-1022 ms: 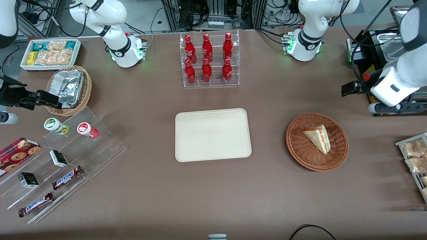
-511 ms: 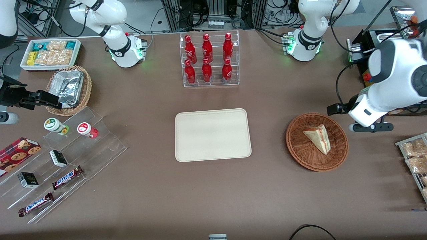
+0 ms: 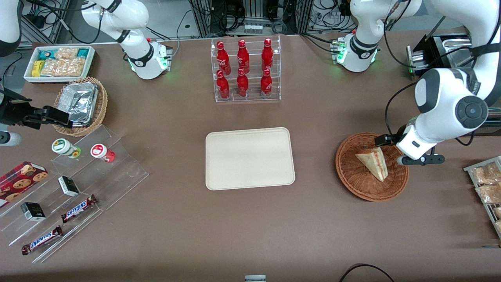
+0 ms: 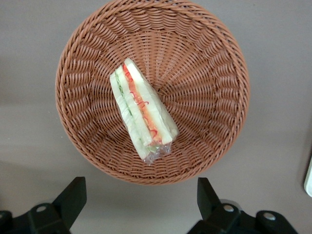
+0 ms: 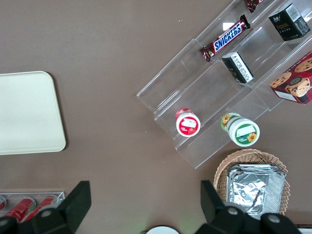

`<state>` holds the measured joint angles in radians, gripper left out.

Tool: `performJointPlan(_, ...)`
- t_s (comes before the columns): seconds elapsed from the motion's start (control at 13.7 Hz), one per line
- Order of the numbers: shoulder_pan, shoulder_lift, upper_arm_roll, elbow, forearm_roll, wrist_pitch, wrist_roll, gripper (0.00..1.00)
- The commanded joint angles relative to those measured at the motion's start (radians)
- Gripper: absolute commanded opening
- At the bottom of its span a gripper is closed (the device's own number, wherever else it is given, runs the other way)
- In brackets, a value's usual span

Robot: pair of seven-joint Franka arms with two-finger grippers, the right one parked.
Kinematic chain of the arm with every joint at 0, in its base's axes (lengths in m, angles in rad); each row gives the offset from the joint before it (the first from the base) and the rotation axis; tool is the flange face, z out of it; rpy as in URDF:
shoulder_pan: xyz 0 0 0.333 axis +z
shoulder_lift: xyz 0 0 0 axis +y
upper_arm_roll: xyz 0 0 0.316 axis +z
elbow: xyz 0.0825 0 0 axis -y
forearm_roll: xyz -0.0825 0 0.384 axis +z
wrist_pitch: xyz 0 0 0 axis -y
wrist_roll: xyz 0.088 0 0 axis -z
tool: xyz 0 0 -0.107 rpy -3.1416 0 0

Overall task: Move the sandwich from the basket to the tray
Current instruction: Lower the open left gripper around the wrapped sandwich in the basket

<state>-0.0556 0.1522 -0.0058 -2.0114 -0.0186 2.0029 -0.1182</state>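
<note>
The claw (image 4: 139, 204) hung above the basket (image 3: 354, 180), by the rim on the working arm's side, its two fingers (image 4: 73, 197) spread wide apart and holding nothing. Below it the sandwich (image 3: 373, 160) lay inside the basket, resting on the woven bottom. In the front view its long axis ran from a broad end, farther from the camera, to a narrow tip that pointed toward the camera. The basket sat on the brown surface (image 3: 250, 223), well apart from the tray (image 3: 249, 158), which lay toward the middle.
</note>
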Motion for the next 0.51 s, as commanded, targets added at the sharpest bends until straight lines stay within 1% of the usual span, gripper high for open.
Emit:
performJointPlan(0.0,0.008,0.016,-0.007,-0.013,0.0,0.03,-0.114,1.0)
performJointPlan(0.15,0.007,0.023,-0.007,-0.018,0.0,0.042,-0.225,1.0)
performJointPlan(0.36,0.002,0.036,-0.008,-0.07,0.0,0.159,-0.472,1.0)
performJointPlan(0.44,-0.001,0.036,-0.008,-0.088,0.0,0.196,-0.527,1.0)
